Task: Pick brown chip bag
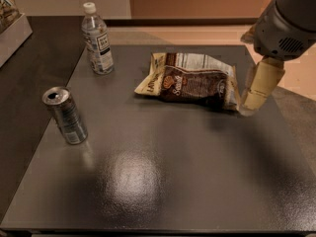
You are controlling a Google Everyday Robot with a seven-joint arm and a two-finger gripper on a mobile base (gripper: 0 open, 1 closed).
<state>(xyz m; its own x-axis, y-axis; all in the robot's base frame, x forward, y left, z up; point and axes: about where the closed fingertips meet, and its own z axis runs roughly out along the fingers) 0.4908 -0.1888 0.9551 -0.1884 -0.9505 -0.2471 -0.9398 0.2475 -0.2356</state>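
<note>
Hand [253, 98] far right, just beside bag's end, grip open and empty | crinkled dark-brown chip bag [190, 80] flat on dark glossy desk [173, 181], far-centre | risk: a sideways nudge slides the bag away.

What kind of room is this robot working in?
Probably an office break area or snack kitchen, though little of the room shows. A dark table holds a brown chip bag, a water bottle and a drink can. The gripper hangs beside the bag's right end.
</note>
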